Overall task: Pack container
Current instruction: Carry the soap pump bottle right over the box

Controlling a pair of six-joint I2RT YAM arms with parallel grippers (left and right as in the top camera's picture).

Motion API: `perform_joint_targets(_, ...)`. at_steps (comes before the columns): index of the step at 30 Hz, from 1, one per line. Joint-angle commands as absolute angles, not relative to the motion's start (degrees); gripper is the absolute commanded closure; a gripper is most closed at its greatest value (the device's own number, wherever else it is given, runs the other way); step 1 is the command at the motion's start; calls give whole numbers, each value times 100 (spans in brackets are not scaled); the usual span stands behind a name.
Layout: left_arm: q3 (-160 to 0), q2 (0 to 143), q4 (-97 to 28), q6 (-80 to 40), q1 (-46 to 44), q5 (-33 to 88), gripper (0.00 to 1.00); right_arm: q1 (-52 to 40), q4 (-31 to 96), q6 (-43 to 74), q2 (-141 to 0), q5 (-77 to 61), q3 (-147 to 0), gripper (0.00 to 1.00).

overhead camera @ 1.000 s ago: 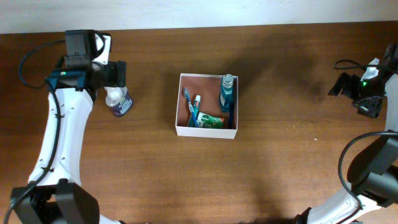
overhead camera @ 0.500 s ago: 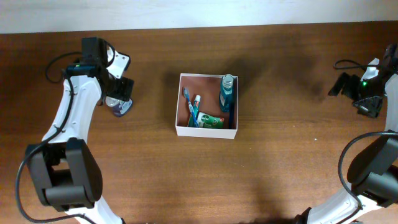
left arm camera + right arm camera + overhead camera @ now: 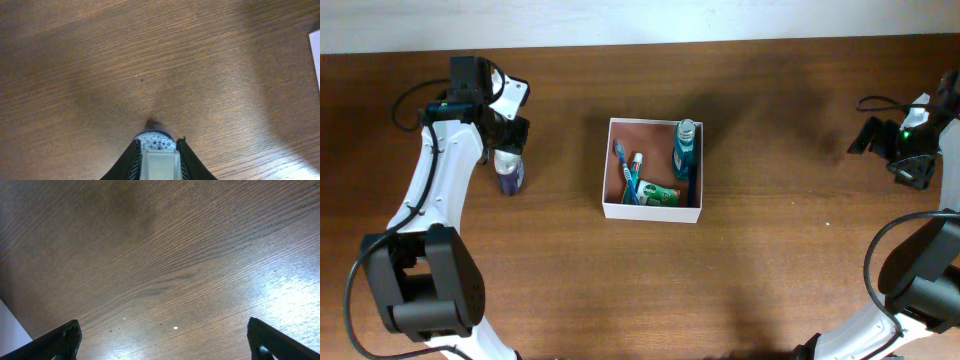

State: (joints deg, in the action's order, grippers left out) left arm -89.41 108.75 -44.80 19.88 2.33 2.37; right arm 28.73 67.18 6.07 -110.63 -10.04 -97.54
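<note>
At the upper left of the overhead view the left arm (image 3: pixel 440 190) reaches up along the worktop (image 3: pixel 770 280); its left fingers (image 3: pixel 508 132) are closed narrowly on the white cap of a purple bottle (image 3: pixel 508 174), which hangs or stands just below them; whether its base touches the wood cannot be told. In the left wrist view the same fingers (image 3: pixel 131 161) grip the pale cap from both sides at the bottom centre of the frame, with the bottle's speckled shoulder (image 3: pixel 155 142) showing just past it.

The container (image 3: pixel 650 212) sits at the centre of the overhead frame, well apart from the bottle and to its right; inside it lie toothbrushes (image 3: pixel 628 172) along the left part, a green tube (image 3: pixel 660 194) near the lower wall, and a blue bottle (image 3: pixel 685 148) in the upper right corner.

At the right edge the right arm (image 3: pixel 912 140) is well clear of the container; in its wrist view the right fingers (image 3: pixel 62 340) are spread wide at the lower corners, with only bare wood between them.
</note>
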Motion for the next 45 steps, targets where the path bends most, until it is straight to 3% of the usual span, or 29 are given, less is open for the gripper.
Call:
perform_joint_targets(1, -9122, 10916, -4611, 1413, 207, 224, 89, 2847, 6702, 650, -11032, -989, -9736, 1)
perform_joint_targets(9, -10086, 10610, -4917, 1109, -733, 539, 92, 2849, 6702, 650, -11032, -991, -9736, 1)
perform_joint_targets(22, -10210, 9998, -4045, 521, -2027, 482, 92, 2847, 6702, 650, -11032, -989, -9736, 1)
perform_joint_targets(27, -10171, 10007, -3907, -58, -2453, 180, 92, 2849, 6702, 650, -11032, -989, -9736, 1)
perform_joint_targets(33, -9874, 10108, -3568, -663, -3070, -1225, 92, 2849, 6702, 650, -11032, -989, -9736, 1)
perform_joint_targets(41, -9566, 10490, -3030, -1105, -3210, -1334, 93, 2847, 6702, 650, -11032, -991, -9736, 1)
perform_joint_targets(45, -9566, 10787, -2799, -1315, -3212, -1334, 100, 2847, 6702, 650, -11032, -991, -9736, 1)
